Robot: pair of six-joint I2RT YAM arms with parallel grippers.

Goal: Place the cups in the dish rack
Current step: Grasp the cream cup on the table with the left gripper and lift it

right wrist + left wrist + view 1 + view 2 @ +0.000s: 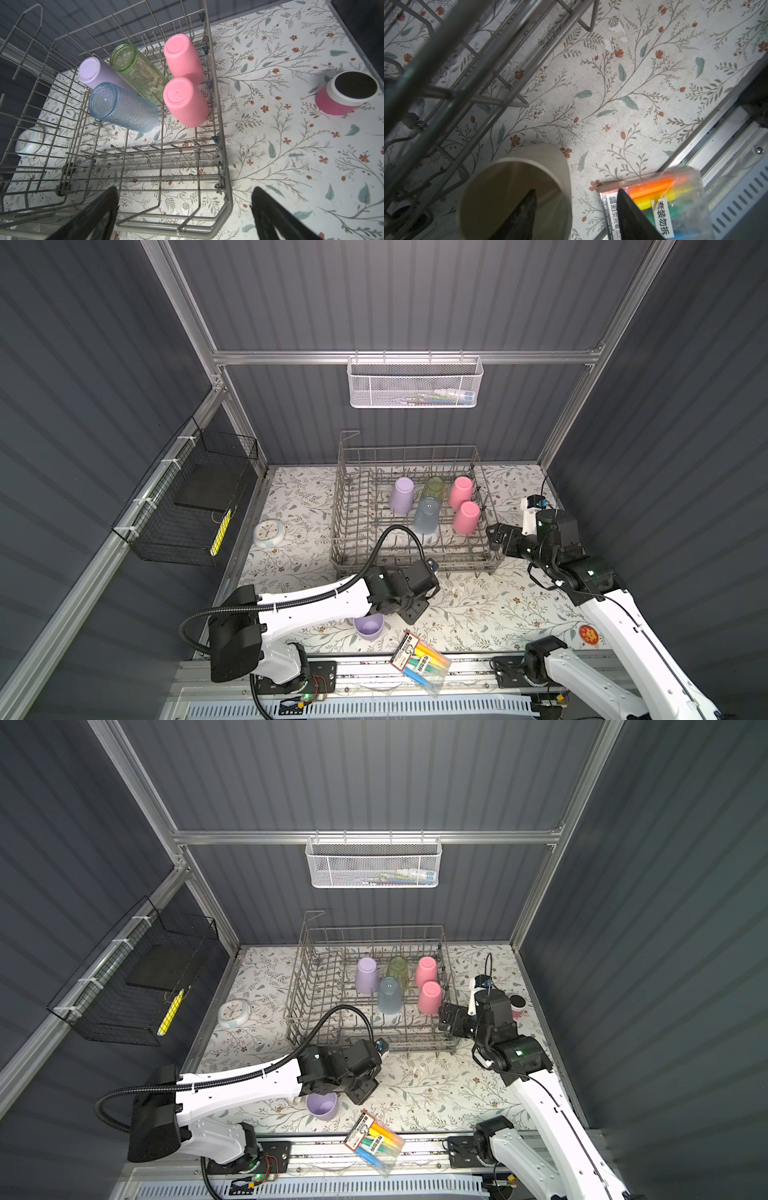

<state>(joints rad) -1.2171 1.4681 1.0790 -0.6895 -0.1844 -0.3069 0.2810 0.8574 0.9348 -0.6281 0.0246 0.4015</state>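
One purple cup (492, 197) stands mouth-up on the table (612, 93) beside the dish rack (436, 54). Its wall is straddled by the left fingers (633, 218), apart, not yet clamped. The right fingers (93, 218) are held wide, well away.

A clear pack of highlighters (422, 662) lies at the front edge of the floral table cover (478, 614). A round white dial (269, 533) sits at its left, a pink dark-topped jar (345, 93) at its right, and a red round sticker (589, 634) front right. A white mesh basket (374, 389) and a black wire basket (166, 539) holding a yellow pen (220, 531) hang on the walls (415, 302).
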